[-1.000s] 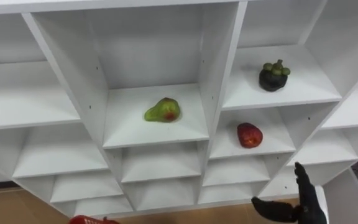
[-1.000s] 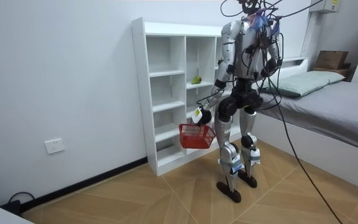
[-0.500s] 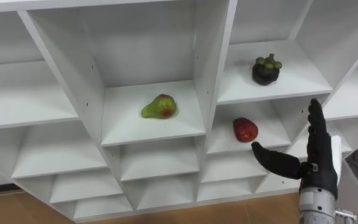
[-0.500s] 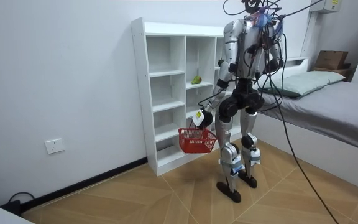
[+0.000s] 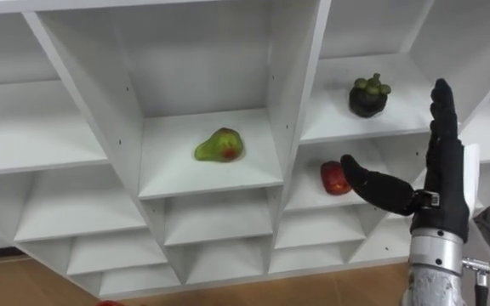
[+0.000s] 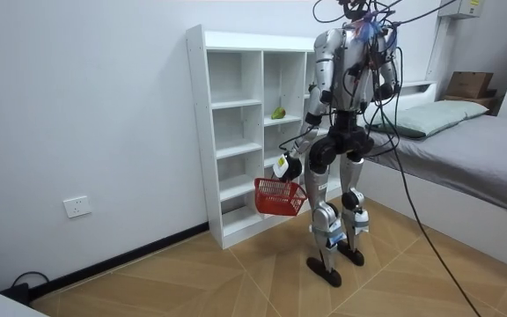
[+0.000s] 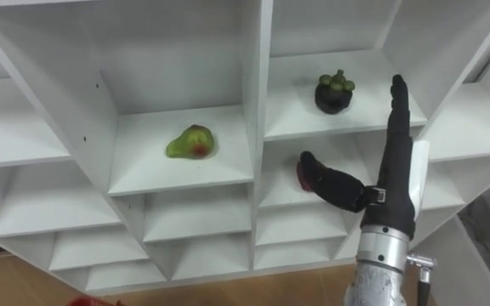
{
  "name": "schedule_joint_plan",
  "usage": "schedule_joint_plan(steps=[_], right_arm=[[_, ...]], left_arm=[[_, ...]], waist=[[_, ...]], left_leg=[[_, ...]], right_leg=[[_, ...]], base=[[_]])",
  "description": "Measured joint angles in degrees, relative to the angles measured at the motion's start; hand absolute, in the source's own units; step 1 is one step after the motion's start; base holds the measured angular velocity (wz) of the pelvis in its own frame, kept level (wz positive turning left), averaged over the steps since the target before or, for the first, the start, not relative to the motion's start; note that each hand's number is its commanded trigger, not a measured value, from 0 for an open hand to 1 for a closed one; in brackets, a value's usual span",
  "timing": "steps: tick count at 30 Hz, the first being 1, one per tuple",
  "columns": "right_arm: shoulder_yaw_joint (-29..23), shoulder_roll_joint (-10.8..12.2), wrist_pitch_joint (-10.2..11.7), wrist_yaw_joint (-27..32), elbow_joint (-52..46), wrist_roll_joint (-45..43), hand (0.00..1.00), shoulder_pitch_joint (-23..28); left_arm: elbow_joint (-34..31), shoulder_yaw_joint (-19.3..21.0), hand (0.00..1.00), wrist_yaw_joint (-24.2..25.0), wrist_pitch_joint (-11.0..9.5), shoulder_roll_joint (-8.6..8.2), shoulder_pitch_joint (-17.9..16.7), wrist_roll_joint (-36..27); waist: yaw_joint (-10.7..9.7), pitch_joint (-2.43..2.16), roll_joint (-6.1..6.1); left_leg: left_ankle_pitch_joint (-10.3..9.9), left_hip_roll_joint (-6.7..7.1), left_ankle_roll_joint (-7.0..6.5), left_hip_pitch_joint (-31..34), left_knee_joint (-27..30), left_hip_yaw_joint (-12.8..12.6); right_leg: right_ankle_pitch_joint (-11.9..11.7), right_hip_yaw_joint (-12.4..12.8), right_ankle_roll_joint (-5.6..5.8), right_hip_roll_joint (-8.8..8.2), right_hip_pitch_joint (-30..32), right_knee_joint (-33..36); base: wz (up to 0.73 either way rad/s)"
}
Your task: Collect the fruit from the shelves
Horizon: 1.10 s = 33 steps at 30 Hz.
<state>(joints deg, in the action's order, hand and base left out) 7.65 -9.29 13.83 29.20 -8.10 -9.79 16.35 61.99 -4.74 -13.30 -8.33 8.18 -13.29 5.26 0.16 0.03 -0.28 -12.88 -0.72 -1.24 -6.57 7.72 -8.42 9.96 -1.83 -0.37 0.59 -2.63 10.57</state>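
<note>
Fruits lie in the white closet (image 5: 300, 85): a pear (image 5: 220, 146) mid-shelf, a mangosteen (image 5: 368, 95) to its right, a red apple (image 5: 330, 178) below that. The right robot hand (image 5: 445, 183), spread wide and empty, stands before the apple. The left robot hand (image 6: 282, 165) carries a red basket (image 6: 280, 197) by its handle.

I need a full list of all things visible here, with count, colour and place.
closet: 1, white, against the wall
pear: 1, green with red patch, middle compartment
mangosteen: 1, dark, upper right compartment
apple-like fruit: 1, red, below the mangosteen, partly behind the right hand
basket: 1, red, hanging from the left hand
bed: 1, grey, behind the robot
wall socket: 1, white, low on wall
right hand: 1, black, open, raised before the right compartments
left hand: 1, colour unclear, at the robot's side, holding the basket
</note>
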Motion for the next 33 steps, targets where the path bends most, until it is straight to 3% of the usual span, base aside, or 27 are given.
schedule_joint_plan(steps=[7, 14, 22, 29, 33], right_arm=[[-0.1, -0.4, 0.0, -0.5, 0.0, 0.2, 0.00, -2.1], [-0.4, -0.8, -0.1, -0.6, 0.0, 0.8, 0.00, -4.9], [-2.7, -1.0, -0.2, -0.6, 4.3, 4.0, 0.00, -8.6], [-3.6, -2.3, -0.3, -0.7, 7.7, 9.4, 0.00, -11.0], [-5.8, -2.4, -0.4, -0.7, 12.6, 10.4, 0.00, -14.0]], left_arm=[[0.0, 0.1, 1.00, 0.0, 0.9, 0.77, -0.2, 0.6], [0.0, 0.1, 1.00, 0.2, 2.0, 0.97, -0.1, 2.8], [-0.1, 0.5, 1.00, 0.5, 2.1, 1.02, 1.2, 3.3], [-0.1, 0.6, 1.00, 2.8, 4.1, 0.98, 1.6, 3.3], [-0.1, 2.4, 1.00, 4.0, 4.2, 0.69, 2.2, 3.3]], waist=[[0.3, 0.14, -0.32], [0.3, 0.13, -0.90], [0.7, 0.39, -2.00], [1.4, 0.44, -1.85], [1.8, 0.59, -1.59]], left_leg=[[0.0, -0.03, 0.00, 0.0, 0.0, 0.7], [0.0, -0.02, 0.00, 0.2, 0.1, 1.2], [0.0, 0.05, -0.03, 0.0, 0.2, 1.2], [0.0, 0.11, -0.02, 0.0, 0.3, 2.3], [0.0, 0.16, -0.02, 0.3, 0.9, 2.7]], right_leg=[[0.0, -0.8, 0.00, -0.03, -0.3, 0.0], [0.0, -3.0, 0.00, -0.36, -0.4, 0.0], [0.0, -3.1, 0.00, -0.49, -0.6, -0.1], [-0.1, -4.2, -0.04, -0.62, -1.3, -1.0], [-0.1, -4.9, -0.04, -0.74, -1.4, -1.0]], base=[[0.06], [0.04], [0.00], [0.05], [0.10]])
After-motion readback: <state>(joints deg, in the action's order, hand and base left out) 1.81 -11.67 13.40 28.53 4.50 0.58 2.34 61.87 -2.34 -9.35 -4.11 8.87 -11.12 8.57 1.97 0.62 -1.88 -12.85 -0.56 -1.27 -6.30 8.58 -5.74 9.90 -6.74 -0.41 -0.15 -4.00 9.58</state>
